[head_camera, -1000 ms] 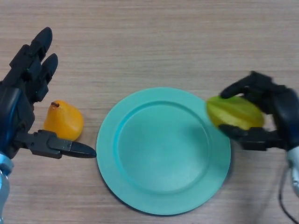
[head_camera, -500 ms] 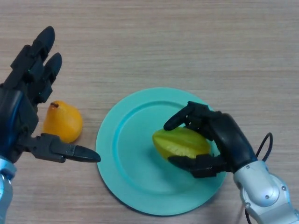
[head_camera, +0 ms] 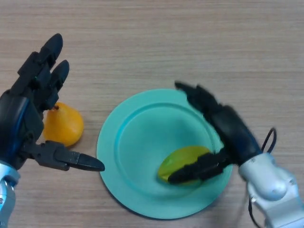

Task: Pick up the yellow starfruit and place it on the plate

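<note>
The yellow-green starfruit [head_camera: 183, 160] lies on the teal plate [head_camera: 137, 156], in its lower right part. My right hand [head_camera: 228, 130] hovers over the plate's right side with its fingers stretched out toward the far rim and its thumb lying across the fruit's near edge; nothing is gripped. My left hand [head_camera: 23, 118] is held up at the left of the table, fingers straight and spread, thumb pointing toward the plate.
An orange pear-shaped fruit [head_camera: 62, 124] lies on the wooden table [head_camera: 190, 42] just left of the plate, partly behind my left hand.
My right hand carried the starfruit from the plate's right rim onto the plate, then let go of it and spread its fingers. The left hand drifted slightly right.
</note>
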`<state>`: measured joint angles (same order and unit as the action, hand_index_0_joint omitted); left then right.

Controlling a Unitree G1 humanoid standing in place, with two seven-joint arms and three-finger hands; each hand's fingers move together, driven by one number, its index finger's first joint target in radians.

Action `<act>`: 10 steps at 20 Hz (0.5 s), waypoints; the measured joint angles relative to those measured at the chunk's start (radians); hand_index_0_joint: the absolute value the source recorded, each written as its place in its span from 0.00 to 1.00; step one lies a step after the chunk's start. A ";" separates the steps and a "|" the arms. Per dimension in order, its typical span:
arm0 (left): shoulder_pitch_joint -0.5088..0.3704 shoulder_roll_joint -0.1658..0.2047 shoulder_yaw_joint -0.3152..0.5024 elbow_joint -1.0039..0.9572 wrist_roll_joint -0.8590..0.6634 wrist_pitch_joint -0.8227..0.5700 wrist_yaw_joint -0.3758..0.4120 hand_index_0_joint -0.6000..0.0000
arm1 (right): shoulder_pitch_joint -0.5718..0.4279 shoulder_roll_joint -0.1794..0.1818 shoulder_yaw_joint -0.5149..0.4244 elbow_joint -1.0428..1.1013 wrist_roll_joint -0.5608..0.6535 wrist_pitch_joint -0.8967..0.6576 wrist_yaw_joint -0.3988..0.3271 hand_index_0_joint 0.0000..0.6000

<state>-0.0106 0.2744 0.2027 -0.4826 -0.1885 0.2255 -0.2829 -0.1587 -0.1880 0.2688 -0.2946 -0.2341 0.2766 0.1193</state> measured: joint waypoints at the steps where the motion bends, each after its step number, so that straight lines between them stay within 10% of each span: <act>1: -0.002 0.000 0.002 0.000 0.000 0.000 0.000 1.00 | -0.011 0.001 -0.050 -0.037 0.000 -0.004 0.022 0.00; 10: -0.053 0.016 0.011 0.036 0.005 -0.004 0.033 1.00 | 0.092 -0.061 -0.358 -0.229 0.078 0.010 0.057 0.00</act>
<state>-0.0640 0.2900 0.2139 -0.4469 -0.1834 0.2215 -0.2494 -0.0663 -0.2488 -0.0894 -0.5235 -0.1560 0.2861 0.1765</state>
